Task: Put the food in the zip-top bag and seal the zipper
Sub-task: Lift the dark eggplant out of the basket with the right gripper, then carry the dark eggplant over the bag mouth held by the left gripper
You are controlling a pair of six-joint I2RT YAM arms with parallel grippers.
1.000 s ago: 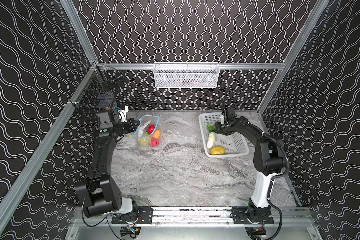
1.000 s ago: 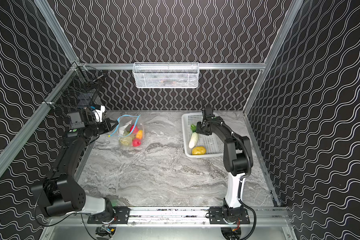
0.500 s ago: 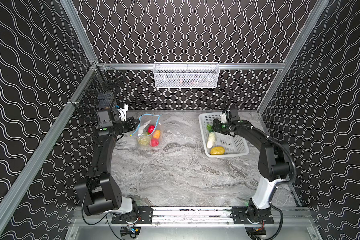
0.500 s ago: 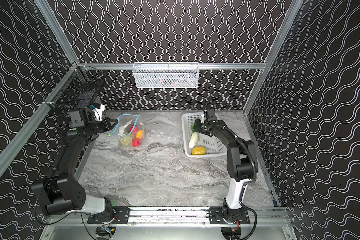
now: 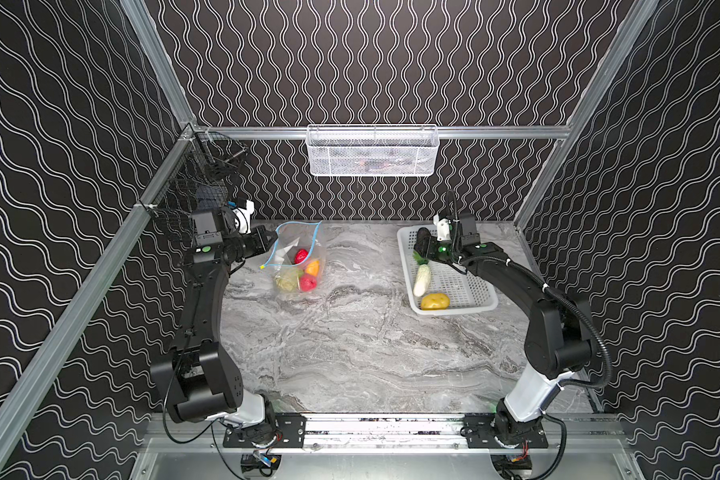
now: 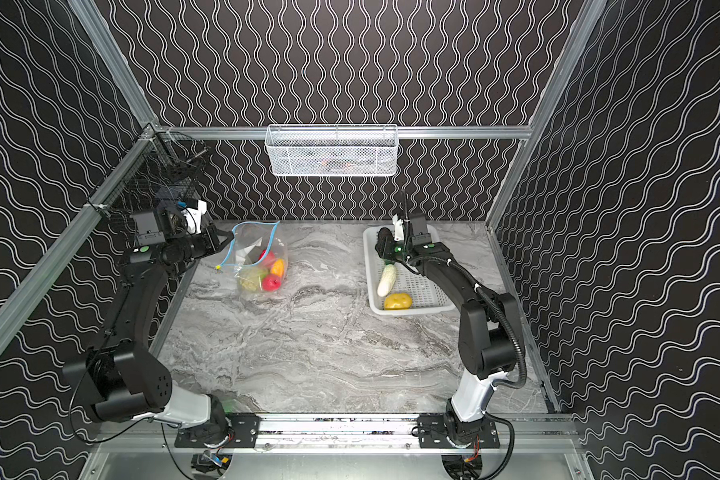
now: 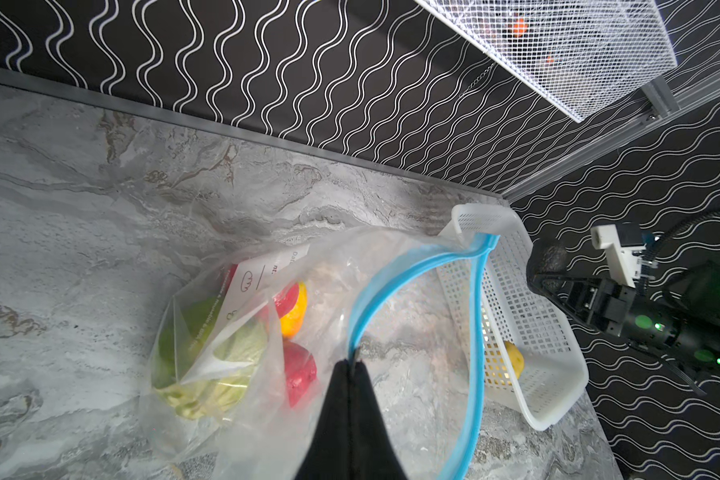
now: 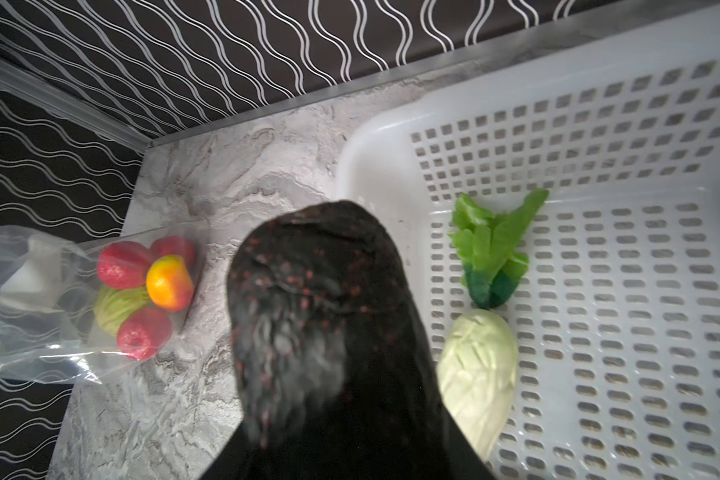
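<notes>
Pinching the zipper, your left gripper has its black fingers pressed together on that thin blue strip, and the mouth of the zip-top bag stands open as a loop at the far left of the grey marbled table. Clear, crinkled film lets you count the food inside: one pale green ridged cabbage, one smooth orange-yellow fruit and two dimpled red fruits in both top views. The right wrist view shows what looks like a third red lump behind the orange one. Only the top views show the small yellow slider tab at the strip's near end, and only the left wrist view shows print on the white label. Your right gripper is clamped on one dark, pebbled, egg-shaped avocado-like piece above the far left part of the white perforated plastic basket. In the basket, one white radish with green leaves and one lumpy yellow potato-like piece lie close together.
</notes>
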